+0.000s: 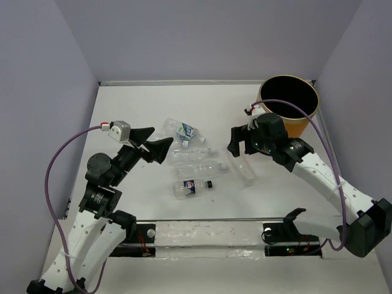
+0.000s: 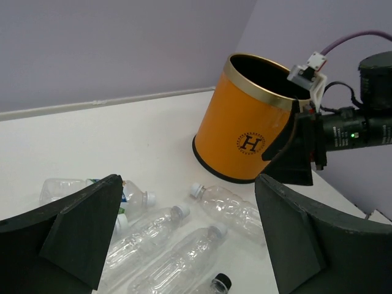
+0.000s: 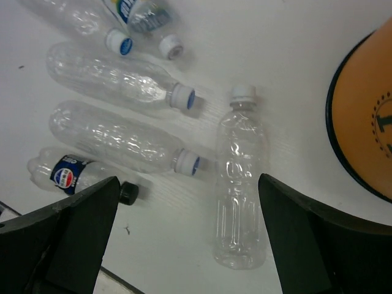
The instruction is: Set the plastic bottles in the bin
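Both grippers stood at full opening with nothing between the fingers. In the top view, the left gripper [image 1: 153,141] hung left of centre, just beside the left edge of the bottle cluster. The right gripper [image 1: 242,146] hung right of centre, above one clear bottle [image 1: 243,169] lying apart. The other bottles [image 1: 199,160] lay side by side at centre on the white worktop [image 1: 122,104]. The lowest in the frame was a dark-capped Pepsi-labelled bottle [image 1: 192,187]. The bin [image 1: 301,127] stood upright at upper right, by the worktop's corner. Bare worktop showed at upper left, between cluster and back edge.
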Robot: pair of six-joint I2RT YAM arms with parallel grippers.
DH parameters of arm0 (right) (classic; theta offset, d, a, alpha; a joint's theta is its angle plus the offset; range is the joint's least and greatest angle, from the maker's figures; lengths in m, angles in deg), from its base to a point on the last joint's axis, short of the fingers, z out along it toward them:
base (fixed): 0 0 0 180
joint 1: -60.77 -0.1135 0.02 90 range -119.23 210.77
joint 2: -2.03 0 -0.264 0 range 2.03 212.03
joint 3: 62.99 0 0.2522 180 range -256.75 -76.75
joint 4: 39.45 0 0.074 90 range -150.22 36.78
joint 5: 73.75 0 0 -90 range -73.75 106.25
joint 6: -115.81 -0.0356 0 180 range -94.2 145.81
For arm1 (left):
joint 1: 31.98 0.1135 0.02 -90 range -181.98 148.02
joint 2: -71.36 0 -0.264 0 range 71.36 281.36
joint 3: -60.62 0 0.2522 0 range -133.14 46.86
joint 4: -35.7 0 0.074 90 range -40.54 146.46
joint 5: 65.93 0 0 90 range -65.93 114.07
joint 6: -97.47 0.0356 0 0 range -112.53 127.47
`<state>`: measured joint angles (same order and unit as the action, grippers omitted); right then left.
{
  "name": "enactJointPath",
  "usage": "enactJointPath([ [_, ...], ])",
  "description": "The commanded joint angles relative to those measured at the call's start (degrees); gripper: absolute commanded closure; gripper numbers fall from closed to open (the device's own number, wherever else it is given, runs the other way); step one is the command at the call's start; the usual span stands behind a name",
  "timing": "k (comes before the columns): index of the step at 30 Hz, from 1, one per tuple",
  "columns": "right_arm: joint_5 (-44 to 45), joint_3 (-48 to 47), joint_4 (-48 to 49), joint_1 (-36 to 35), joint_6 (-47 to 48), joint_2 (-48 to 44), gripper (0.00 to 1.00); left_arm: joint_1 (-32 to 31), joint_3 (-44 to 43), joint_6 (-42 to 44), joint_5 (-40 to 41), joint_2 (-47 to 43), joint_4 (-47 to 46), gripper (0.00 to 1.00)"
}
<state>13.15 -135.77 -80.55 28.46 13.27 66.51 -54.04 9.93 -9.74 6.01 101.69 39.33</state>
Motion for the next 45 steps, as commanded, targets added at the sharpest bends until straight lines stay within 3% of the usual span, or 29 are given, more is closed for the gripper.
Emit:
enactJointPath([
  [1, 8.0, 0.1, -2.4, -0.3, -1.4, 1.9, 0.0, -0.2, -2.3, 0.8, -1.8, 0.3, -2.7, 0.01],
  [13, 13.3, 0.9, -3.5, -0.3, -2.5, 12.7, 0.0, -0.8, -3.5, -0.4, -5.6, 7.2, -1.5, 0.01],
  [22, 9.1, 2.8, -0.1, -0.3, -1.8, 17.6, 0.0, -3.0, -3.4, -2.9, -10.5, 14.1, -0.5, 0.01],
  [28, 8.7, 4.7, 0.9, -0.3, -2.1, 19.4, 0.07, -6.3, -1.5, -4.8, -10.5, 16.3, 2.5, 0.01],
  [34, 7.4, 8.5, 1.8, -0.3, -3.6, 19.4, 0.12, -12.6, -4.5, -2.8, -6.3, 20.6, 12.1, 0.16],
  [37, 7.4, 9.9, 2.3, -0.3, -4.2, 18.2, 0.29, -18.3, -8.5, -0.6, -3.8, 24.7, 22.0, 0.17],
  [41, 7.6, 10.9, 2.5, -0.8, -4.9, 15.1, 0.43, -22.0, -11.8, 0.9, 0.9, 28.8, 29.2, 0.16],
  [45, 7.6, 10.8, 1.3, -1.3, -5.4, 9.5, 0.57, -25.2, -13.6, 0.8, 2.4, 31.1, 31.9, 0.14],
])
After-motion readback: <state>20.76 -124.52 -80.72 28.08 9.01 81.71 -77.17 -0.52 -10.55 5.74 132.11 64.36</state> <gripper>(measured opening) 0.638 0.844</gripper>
